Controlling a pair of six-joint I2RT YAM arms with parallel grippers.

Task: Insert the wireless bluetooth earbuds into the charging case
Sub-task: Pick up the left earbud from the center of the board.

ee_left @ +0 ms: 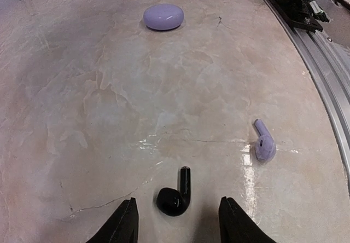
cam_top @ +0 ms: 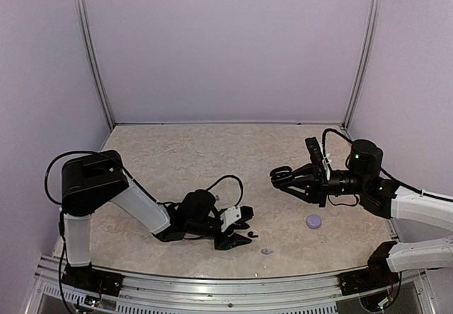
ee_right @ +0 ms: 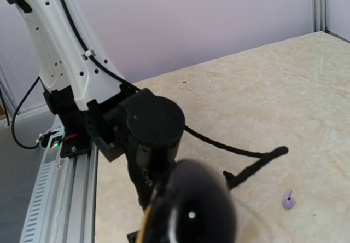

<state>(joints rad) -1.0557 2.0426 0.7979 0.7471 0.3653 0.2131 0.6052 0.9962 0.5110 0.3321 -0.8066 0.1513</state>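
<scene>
Arms: your left arm (cam_top: 138,204) stretches low over the table (cam_top: 177,158). The left gripper (ee_left: 178,202) is released, jaws either side of a black earbud (ee_left: 176,195), not touching it. A lavender earbud (ee_left: 264,144) lies near, the lavender case (ee_left: 163,17) well apart. Your right arm (cam_top: 417,204) is raised, its right gripper (cam_top: 279,178) clenched on a dark rounded object (ee_right: 188,215), too blurred to name.

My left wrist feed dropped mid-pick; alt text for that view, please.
A glossy black earbud lies on the marble table inside the open left hand, touching neither finger. A lavender earbud lies to its right, and a lavender oval case sits farther away.
</scene>
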